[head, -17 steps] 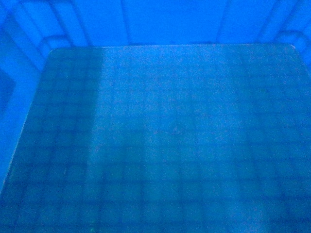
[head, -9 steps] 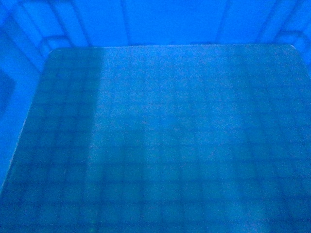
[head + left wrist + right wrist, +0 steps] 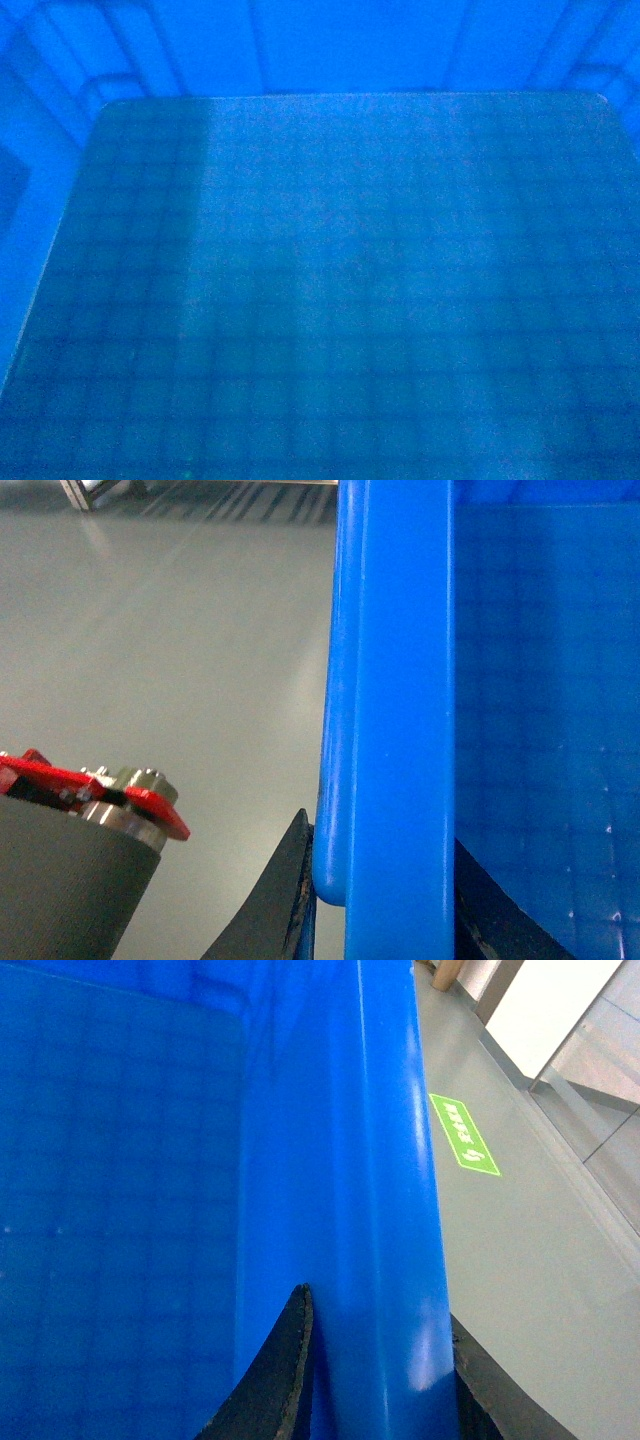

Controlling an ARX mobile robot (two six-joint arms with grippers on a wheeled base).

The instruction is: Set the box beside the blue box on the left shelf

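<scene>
Grey floor [image 3: 170, 660] lies beneath the box [image 3: 340, 290], whose grid-patterned inside fills the head view. Left gripper [image 3: 385, 905] has its jaws clamped over the box's left rim; right gripper [image 3: 380, 1380] likewise grips the right rim. A green marking [image 3: 463, 1134] sits on the floor.

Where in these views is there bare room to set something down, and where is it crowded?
The blue crate's grid-patterned floor is bare, bordered all round by its ribbed walls. Grey floor lies open outside the left rim; on the right it holds a green marking. The rims are crowded: the left tool and right tool each clamp one.
</scene>
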